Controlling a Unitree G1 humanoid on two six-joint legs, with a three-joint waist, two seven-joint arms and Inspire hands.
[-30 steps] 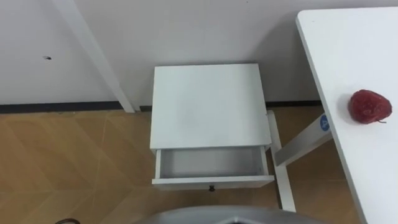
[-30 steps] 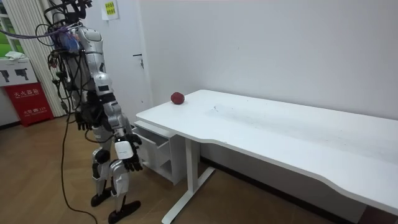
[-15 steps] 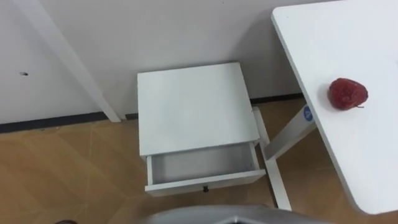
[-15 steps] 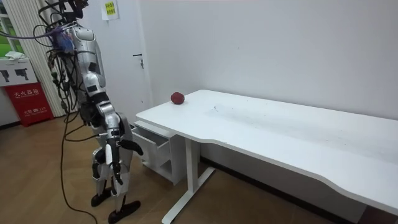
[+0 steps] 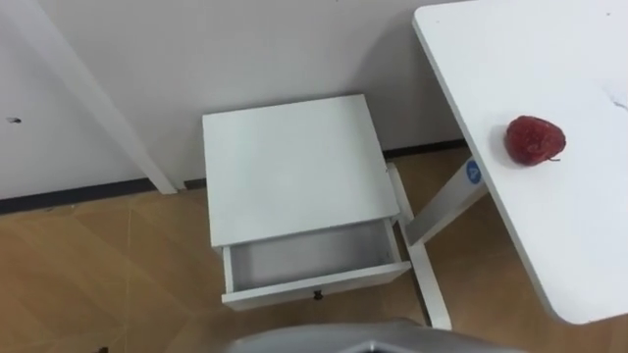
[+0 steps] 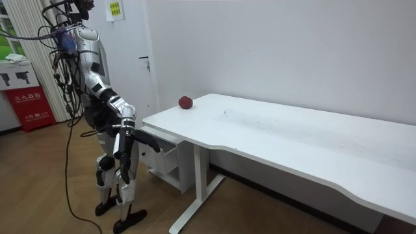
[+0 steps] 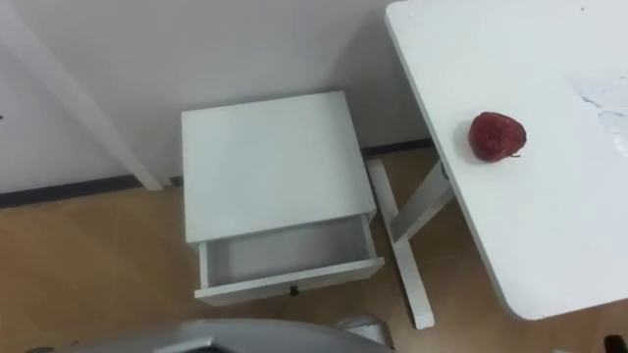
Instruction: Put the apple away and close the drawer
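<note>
Apple, dark red and roundish with a short stem, was found on the white rectangular desk top, close to the edge facing the cabinet, with no hand on it.

Near to far:
- The robot was seen upright on the brown wood-pattern floor, in front of the cabinet and off the desk's end.
- Its right hand was made out in the room view, held forward at about drawer height and just short of the drawer front. It was open.
- The shallow white drawer was pulled out, with nothing in it. A small dark knob was set in the middle of its front panel.
- The low white square-topped cabinet stood back against the wall, its top bare.
- A white desk leg was seen just right of the cabinet.
- The apple lay well apart from the drawer, higher and to its right.
- A plain white wall was seen behind it all.
</note>
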